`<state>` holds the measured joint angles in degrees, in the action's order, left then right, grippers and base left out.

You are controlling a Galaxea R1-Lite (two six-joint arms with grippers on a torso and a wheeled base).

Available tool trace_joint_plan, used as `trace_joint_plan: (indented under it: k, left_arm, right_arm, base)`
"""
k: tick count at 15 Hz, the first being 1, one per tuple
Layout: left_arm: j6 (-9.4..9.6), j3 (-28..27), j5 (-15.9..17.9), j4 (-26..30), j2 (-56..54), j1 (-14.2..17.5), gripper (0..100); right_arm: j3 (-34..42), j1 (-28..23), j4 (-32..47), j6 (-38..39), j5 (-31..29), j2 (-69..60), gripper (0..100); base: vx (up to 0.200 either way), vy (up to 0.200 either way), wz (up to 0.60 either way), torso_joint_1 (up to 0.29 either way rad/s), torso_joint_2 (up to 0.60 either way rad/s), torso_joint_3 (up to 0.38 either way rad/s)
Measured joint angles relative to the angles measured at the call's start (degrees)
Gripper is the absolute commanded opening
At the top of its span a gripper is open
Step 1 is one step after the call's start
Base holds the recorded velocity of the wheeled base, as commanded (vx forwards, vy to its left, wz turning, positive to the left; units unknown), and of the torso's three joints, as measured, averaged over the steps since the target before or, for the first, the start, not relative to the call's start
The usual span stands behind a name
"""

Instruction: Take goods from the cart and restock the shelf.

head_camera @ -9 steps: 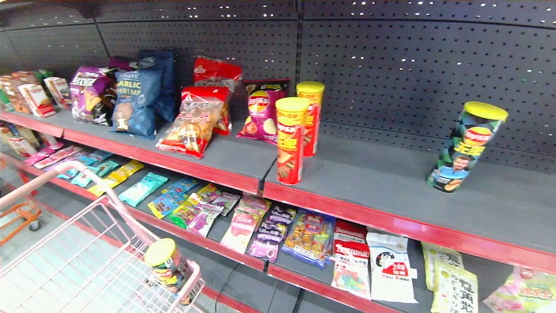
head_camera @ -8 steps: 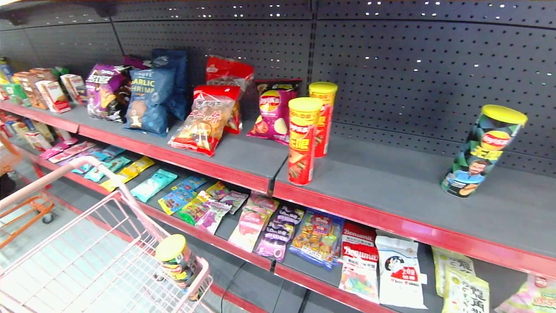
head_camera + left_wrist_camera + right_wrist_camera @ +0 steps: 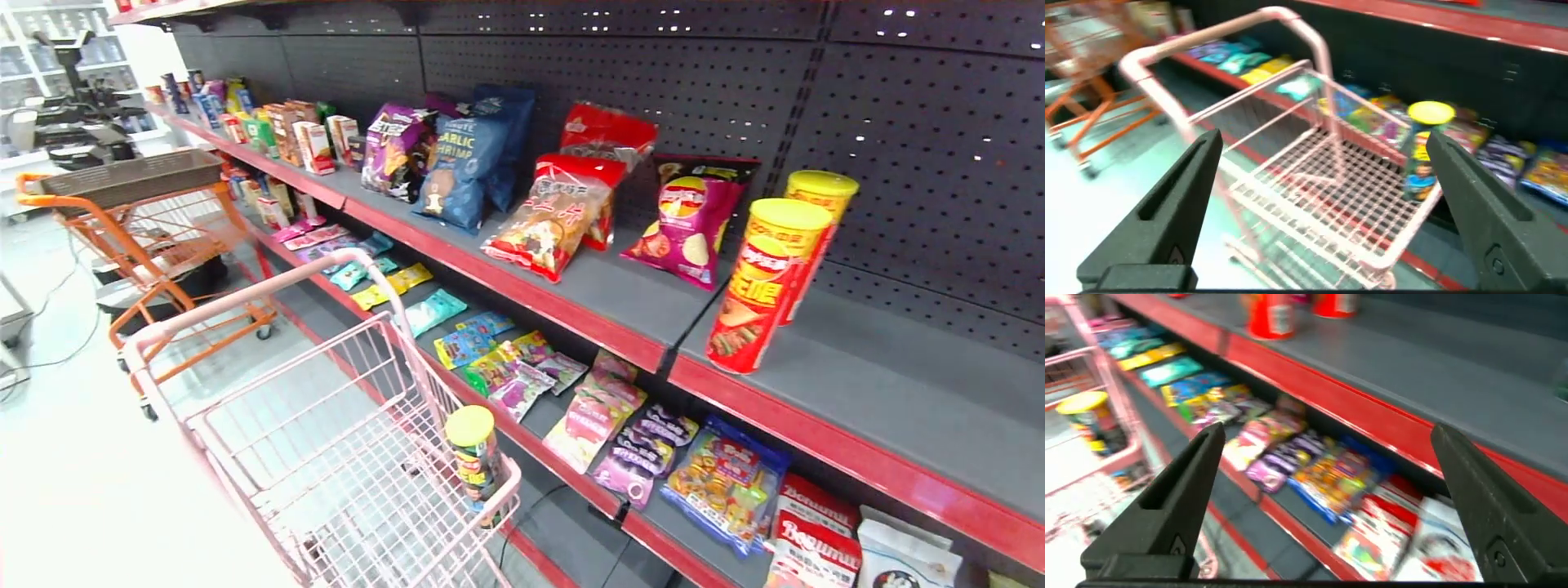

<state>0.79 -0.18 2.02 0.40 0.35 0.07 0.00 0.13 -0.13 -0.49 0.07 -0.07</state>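
The cart (image 3: 326, 441) stands before the shelf (image 3: 522, 298). A can (image 3: 473, 453) stands upright in the cart's corner nearest the shelf. Right of the cart and higher, a crisp tube (image 3: 763, 282) stands on the upper board, a second tube (image 3: 819, 196) just behind it. Snack bags (image 3: 555, 220) lie on that board beyond the cart. Another trolley (image 3: 139, 237) stands left of the cart, farther off

Chip can (image 3: 476, 456): yellow lid, dark printed body, upright in pink wire cart (image 3: 269, 287), corner nearest shelf (image 3: 865, 384). Shelf grey w/ red edges, two red cans (image 3: 755, 286) upright.
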Motion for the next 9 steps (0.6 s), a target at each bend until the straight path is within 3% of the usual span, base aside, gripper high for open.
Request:
trace_joint_plan:
  k: [1,7,9]
  left_arm:
    - [0.00,0.00,0.00,0.02,0.00,0.00,100]
    - [0.00,0.00,0.00,0.02,0.00,0.00,100]
    - [-0.01,0.00,0.00,0.02,0.00,0.00,100]
  right_arm:
    - [0.00,0.00,0.00,0.09,0.00,0.00,100]
    - [0.00,0.02,-0.02,0.41,0.00,0.00,100]
    - [0.00,0.00,-0.05,0.41,0.02,0.00,100]
  base:
    - [0.000,0.000,0.60,0.002,0.00,-0.002]
    - [0.000,0.000,0.00,0.000,0.00,0.000]
    - [0.000,0.000,0.00,-0.122,0.29,0.161]
